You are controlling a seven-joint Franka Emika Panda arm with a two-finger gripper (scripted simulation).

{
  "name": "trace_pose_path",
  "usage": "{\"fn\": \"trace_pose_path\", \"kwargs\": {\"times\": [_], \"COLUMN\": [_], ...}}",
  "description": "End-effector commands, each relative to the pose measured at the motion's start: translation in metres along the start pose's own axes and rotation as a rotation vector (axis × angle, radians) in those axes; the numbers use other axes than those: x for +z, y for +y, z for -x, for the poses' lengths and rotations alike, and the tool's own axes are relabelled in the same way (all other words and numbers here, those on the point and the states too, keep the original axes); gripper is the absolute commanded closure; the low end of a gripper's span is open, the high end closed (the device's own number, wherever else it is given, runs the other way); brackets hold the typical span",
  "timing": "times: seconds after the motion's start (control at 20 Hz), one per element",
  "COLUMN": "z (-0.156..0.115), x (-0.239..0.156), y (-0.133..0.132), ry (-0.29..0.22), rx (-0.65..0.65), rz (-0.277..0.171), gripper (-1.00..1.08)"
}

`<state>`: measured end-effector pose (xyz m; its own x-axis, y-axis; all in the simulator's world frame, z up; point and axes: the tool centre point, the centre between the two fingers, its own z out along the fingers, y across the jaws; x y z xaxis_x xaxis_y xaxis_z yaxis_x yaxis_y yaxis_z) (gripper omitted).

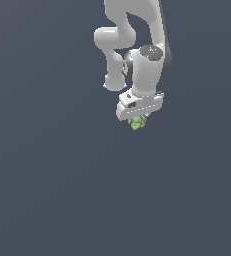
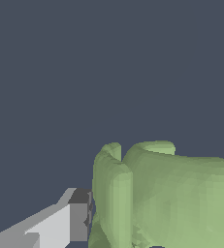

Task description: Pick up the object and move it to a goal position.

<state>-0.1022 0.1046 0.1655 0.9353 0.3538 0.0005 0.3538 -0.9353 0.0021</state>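
Object gripped; the carry is what remains.

Your gripper (image 1: 138, 120) is clenched on the light-green object (image 1: 138, 122), which sits between its fingertips, one pad (image 2: 79, 222) against its side. No goal marker shows, so you can't judge the distance left.

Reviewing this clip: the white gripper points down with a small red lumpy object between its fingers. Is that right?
Not quite: the object is light green, not red. The exterior view shows it tucked under the downward-pointing white gripper, and the wrist view shows the same green lump against a finger pad.
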Motion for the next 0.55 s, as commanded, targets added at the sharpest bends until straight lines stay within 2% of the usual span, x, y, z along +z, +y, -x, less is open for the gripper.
{"fn": "trace_pose_path", "kwargs": {"times": [0.0,0.25,0.5], "z": [-0.008,-0.021,-0.025], "x": [-0.012,-0.028,-0.033], "y": [-0.019,-0.044,-0.052], "ry": [-0.001,-0.001,-0.001], "rx": [0.002,0.002,0.002], "rz": [0.000,-0.002,-0.002], "gripper": [1.08,1.08,1.08]}}
